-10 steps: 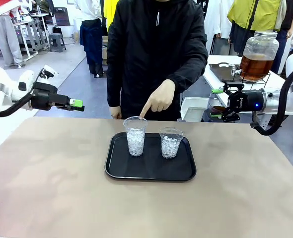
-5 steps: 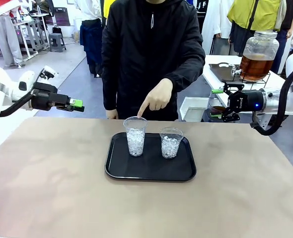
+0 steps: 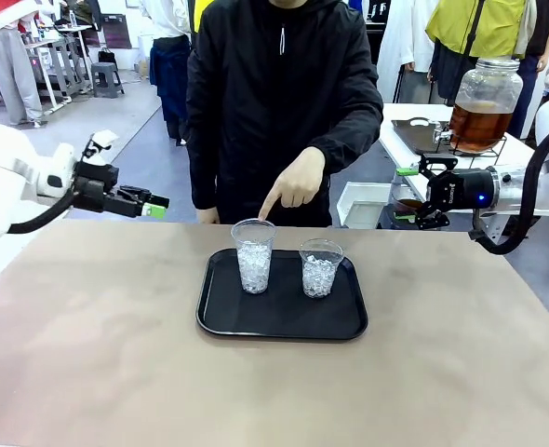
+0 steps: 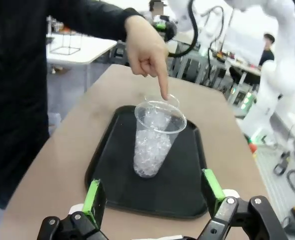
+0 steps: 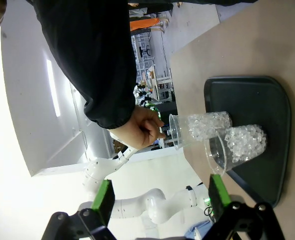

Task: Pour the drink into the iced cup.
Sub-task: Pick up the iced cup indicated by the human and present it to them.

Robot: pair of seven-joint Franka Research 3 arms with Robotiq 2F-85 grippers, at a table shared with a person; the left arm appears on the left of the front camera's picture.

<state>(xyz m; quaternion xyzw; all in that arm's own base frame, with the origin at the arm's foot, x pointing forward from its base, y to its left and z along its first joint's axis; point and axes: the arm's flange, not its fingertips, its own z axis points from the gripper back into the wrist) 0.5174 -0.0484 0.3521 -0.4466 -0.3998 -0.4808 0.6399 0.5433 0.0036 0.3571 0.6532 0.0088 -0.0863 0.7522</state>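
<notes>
Iced cup (image 3: pixel 254 253) on tray (image 3: pixel 256 318) has a person's hand (image 3: pixel 298 182) pointing over it; left gripper (image 3: pixel 156 205) and right gripper (image 3: pixel 406 195) gape empty.

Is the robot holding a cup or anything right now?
No, nothing is held. The left tool and the right tool are both open and empty, away from the tray.

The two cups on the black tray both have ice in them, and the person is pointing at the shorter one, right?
Not quite. The person's hand is pointing at the taller cup, not the shorter cup. The front view shows the fingertip right over the taller cup's rim. The rest is right: both cups hold ice and stand on the black tray.
</notes>
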